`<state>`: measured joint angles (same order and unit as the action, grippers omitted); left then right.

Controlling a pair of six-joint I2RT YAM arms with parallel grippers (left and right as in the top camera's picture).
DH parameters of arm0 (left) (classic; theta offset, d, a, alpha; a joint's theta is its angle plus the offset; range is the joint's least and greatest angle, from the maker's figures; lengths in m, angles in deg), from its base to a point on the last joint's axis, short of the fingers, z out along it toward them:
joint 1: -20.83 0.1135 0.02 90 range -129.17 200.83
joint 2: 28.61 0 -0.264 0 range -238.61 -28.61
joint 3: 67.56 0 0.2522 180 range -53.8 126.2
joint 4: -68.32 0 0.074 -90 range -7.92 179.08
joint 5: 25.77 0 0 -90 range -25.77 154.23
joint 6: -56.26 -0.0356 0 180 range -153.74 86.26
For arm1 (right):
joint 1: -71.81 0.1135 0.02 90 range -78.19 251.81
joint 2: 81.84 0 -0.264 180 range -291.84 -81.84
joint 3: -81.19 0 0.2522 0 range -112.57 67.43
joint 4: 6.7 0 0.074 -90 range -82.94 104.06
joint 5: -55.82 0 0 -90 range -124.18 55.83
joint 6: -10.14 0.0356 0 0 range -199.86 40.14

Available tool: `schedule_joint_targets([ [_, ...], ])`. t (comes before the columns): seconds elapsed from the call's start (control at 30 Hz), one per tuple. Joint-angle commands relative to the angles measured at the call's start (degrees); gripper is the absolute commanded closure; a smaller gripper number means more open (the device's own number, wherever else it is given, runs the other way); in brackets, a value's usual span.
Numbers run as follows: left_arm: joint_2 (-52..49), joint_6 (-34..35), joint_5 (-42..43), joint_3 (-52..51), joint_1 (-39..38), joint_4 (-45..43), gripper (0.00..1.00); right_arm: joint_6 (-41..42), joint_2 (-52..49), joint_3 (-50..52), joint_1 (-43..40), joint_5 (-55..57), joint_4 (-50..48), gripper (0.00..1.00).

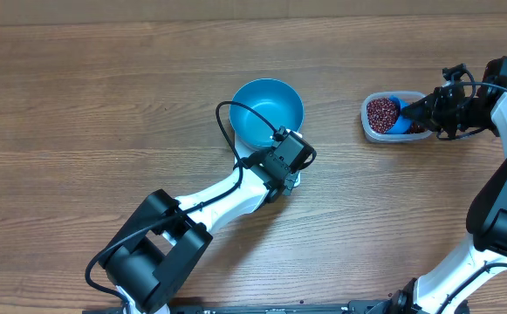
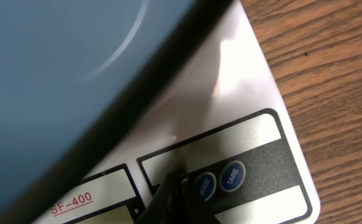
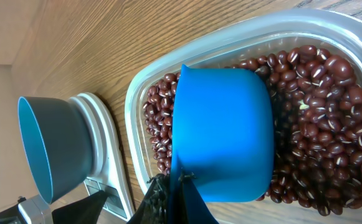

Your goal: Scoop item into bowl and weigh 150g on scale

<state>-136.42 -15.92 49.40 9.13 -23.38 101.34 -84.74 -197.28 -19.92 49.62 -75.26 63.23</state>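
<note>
The beans (image 3: 318, 124) lie loose in the tub (image 3: 355, 31) at upper right. They are small, hard and likely to roll, so we judge scooping safest. The right pincer (image 3: 171, 196) clamps the scoop (image 3: 221, 130) at its lower end. The left pincer (image 2: 174, 183) is closed and empty, by the buttons of the scale (image 2: 243, 99) that carries the bowl (image 1: 268, 112).

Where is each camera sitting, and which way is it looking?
Overhead: above the table, looking straight down at the bowl, tub, left arm and right arm.
Left wrist: on the left arm, facing down at the scale buttons; left fingers show.
Right wrist: on the right arm, facing down into the beans; right fingers hold the scoop.
Shared: both wrist views show the bowl on the scale.
</note>
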Motion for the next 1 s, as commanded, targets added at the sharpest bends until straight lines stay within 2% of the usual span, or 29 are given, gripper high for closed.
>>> schedule_joint_targets([
  [0.0, -3.5, 0.2, 0.9, -0.9, 0.4, 0.7, 0.96, 0.2, -4.3, 3.4, 1.3, 8.0, -0.2, 0.96],
  [0.33, -3.5, 4.1, -1.3, -0.4, 0.5, 4.0, 0.96, 0.2, -4.3, 3.4, 1.3, 8.0, -0.3, 0.96],
  [0.87, -2.9, 3.4, -1.3, 0.1, 0.5, 3.1, 0.96, 0.2, -4.3, 3.4, 1.3, 8.0, -0.4, 0.96],
  [0.97, 0.5, 3.4, -1.2, 2.7, 0.5, 6.1, 0.96, 0.2, -4.3, 3.4, 1.3, 8.0, -0.6, 0.96],
])
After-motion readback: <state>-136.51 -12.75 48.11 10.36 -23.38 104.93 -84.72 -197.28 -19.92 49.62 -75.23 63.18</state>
